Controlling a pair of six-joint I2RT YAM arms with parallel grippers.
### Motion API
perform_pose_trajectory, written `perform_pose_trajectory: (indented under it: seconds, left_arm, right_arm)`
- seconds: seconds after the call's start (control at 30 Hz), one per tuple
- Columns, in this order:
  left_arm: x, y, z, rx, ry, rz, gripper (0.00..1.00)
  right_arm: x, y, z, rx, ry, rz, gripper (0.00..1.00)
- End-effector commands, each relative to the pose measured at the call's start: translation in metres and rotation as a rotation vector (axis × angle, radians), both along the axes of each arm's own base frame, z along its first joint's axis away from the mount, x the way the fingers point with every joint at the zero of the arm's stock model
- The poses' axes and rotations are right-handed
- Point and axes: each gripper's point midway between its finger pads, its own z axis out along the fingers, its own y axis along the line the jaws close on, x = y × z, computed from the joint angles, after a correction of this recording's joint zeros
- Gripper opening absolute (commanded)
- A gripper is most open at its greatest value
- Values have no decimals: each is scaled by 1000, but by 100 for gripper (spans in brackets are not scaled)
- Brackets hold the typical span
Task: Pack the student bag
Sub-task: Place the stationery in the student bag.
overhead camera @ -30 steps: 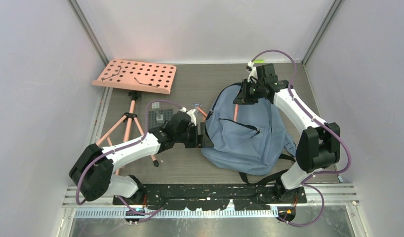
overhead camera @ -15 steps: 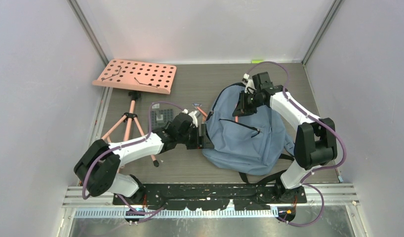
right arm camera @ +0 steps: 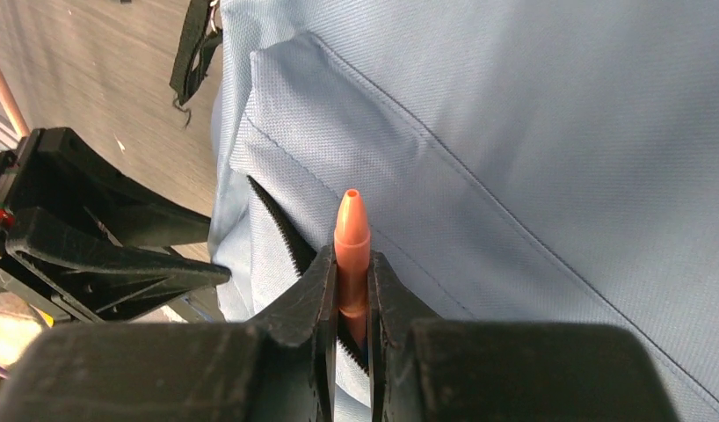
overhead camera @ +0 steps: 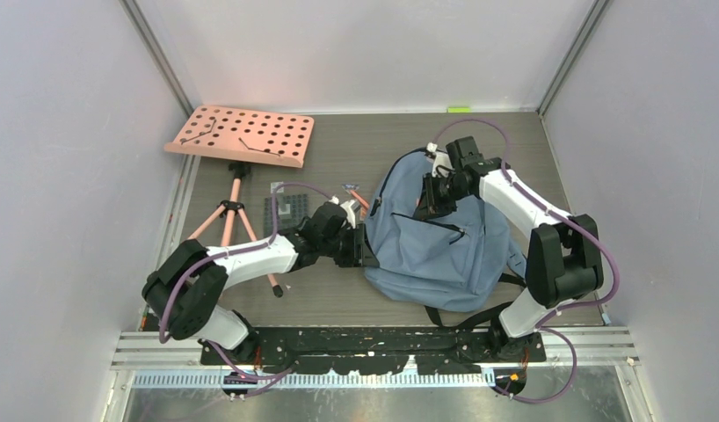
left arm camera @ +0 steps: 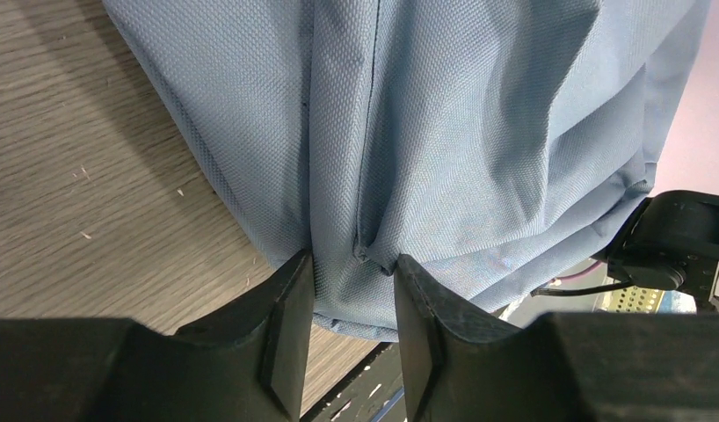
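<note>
The student bag (overhead camera: 444, 251), blue-grey, lies flat on the table right of centre. My left gripper (overhead camera: 366, 246) is at its left edge. In the left wrist view (left arm camera: 352, 264) it is closing on a fold of the bag's fabric (left arm camera: 479, 132). My right gripper (overhead camera: 424, 200) hovers over the bag's upper front. In the right wrist view (right arm camera: 350, 264) it is shut on an orange pen (right arm camera: 352, 233), tip pointing away, just above the open front-pocket zipper (right arm camera: 272, 220) of the bag (right arm camera: 532, 132). The left gripper also shows there (right arm camera: 101, 255).
A pink perforated stand board (overhead camera: 242, 134) on pink tripod legs (overhead camera: 228, 220) stands at the far left. A dark gridded mat (overhead camera: 286, 208) and a small item (overhead camera: 349, 187) lie left of the bag. Black straps (overhead camera: 466, 312) trail toward the near edge.
My right gripper has moved nearer and down over the bag with the orange pen, toward the front pocket. My left gripper is closing on the bag's edge, barely shifting.
</note>
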Motion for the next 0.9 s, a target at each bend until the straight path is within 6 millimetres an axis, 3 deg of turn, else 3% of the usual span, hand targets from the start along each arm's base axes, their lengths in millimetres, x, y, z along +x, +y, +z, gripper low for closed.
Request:
perform_pose_trajectory:
  seconds: [0.0,0.2,0.3,0.53,0.7,0.87]
  left_arm:
    - [11,-18,20,-88,-53,-14,38]
    - [11,-15,23,-66,-67,-24,37]
    - [10,-11,21,-39,-72,-30,38]
    - [7,-4,17,-11,-68,-29,38]
    - [7,-3,17,-6,-71,-31,38]
    - [6,-1,15,14,-69,-36,38]
  right_arm:
    - [-23,2,-6,-57,65,86,2]
    - [-42,9,-10,-112,102,130,16]
    - [-33,2,-3,-161,60,72,29]
    - [-4,0,38,-169,-77,-21,60]
    - [13,-2,54,-181,-147,-60,66]
    - [32,-1,47,-199,-175,-86,64]
